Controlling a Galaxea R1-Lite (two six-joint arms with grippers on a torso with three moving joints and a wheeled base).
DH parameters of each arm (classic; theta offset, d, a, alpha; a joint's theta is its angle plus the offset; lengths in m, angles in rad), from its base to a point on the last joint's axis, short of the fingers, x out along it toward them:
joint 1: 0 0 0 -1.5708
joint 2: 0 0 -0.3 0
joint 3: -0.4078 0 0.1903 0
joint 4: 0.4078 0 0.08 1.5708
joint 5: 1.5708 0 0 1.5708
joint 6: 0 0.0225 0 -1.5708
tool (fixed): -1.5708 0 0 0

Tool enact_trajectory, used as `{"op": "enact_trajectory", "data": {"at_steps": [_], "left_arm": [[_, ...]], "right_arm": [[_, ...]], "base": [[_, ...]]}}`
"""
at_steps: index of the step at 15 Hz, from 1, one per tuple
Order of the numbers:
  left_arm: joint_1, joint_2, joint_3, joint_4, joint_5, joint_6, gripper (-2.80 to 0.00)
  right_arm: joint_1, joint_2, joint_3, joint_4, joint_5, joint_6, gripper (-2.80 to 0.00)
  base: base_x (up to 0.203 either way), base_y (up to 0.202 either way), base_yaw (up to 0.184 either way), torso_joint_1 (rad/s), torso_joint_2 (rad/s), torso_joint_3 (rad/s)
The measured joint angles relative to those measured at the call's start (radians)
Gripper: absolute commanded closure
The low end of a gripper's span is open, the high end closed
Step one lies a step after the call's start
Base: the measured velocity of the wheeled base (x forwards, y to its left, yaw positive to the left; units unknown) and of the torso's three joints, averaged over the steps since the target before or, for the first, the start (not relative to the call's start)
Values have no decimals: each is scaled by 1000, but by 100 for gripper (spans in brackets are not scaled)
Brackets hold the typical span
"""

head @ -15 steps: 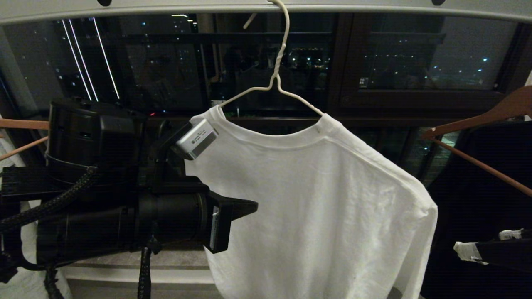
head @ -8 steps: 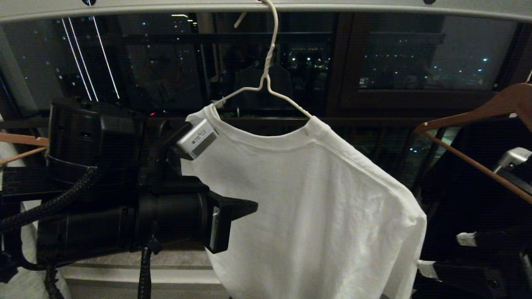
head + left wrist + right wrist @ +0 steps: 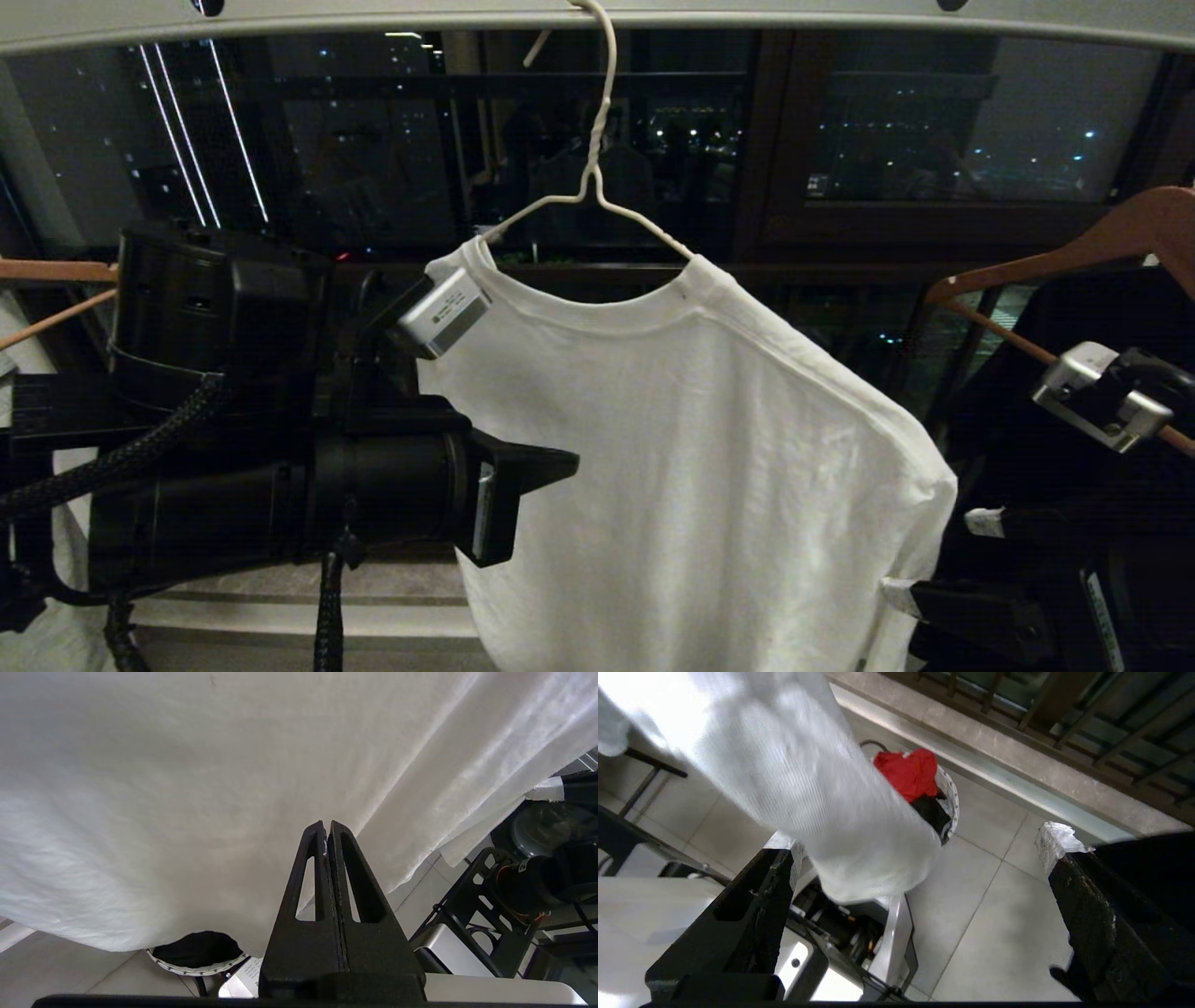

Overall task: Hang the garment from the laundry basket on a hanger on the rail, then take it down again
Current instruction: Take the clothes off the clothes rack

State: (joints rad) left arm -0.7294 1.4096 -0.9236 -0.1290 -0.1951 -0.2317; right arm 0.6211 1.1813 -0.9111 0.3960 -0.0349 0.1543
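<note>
The garment (image 3: 691, 448) is hanging on the hanger (image 3: 597, 177), hooked over the rail (image 3: 373, 19); the hanging step appears complete. The left claw (image 3: 327, 830) is sitting pressed together against the cloth, gripping nothing. The right claw (image 3: 920, 868) is gaping around the sleeve; removal calls for closing there. Below, the laundry basket (image 3: 950, 793) is standing on the tiled floor (image 3: 999, 905) beside a night window (image 3: 934, 121).

Rail (image 3: 840, 21): pale metal bar, runs across the top of the head view, dark holes along it.
On rail: white wire hanger (image 3: 597, 149), hook over the bar; white T-shirt (image 3: 691, 448) draped on it.
Floor (image 3: 994, 914): grey tiles with joint lines.
On floor: round laundry basket (image 3: 950, 798), patterned rim, red cloth (image 3: 908, 772) and black garment (image 3: 931, 812) inside.
</note>
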Motion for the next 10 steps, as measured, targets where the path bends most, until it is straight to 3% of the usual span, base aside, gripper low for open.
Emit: {"op": "enact_trajectory", "data": {"at_steps": [1,10], "left_arm": [[0,0,0,0,0,0,0],[2,0,-2,0,3,1,0]], "right_arm": [[3,5,1,-14,-1,0,0],[6,36,13,-33,-2,0,0]], "base": [[0,0,0,0,0,0],[0,0,0,0,0,0]]}}
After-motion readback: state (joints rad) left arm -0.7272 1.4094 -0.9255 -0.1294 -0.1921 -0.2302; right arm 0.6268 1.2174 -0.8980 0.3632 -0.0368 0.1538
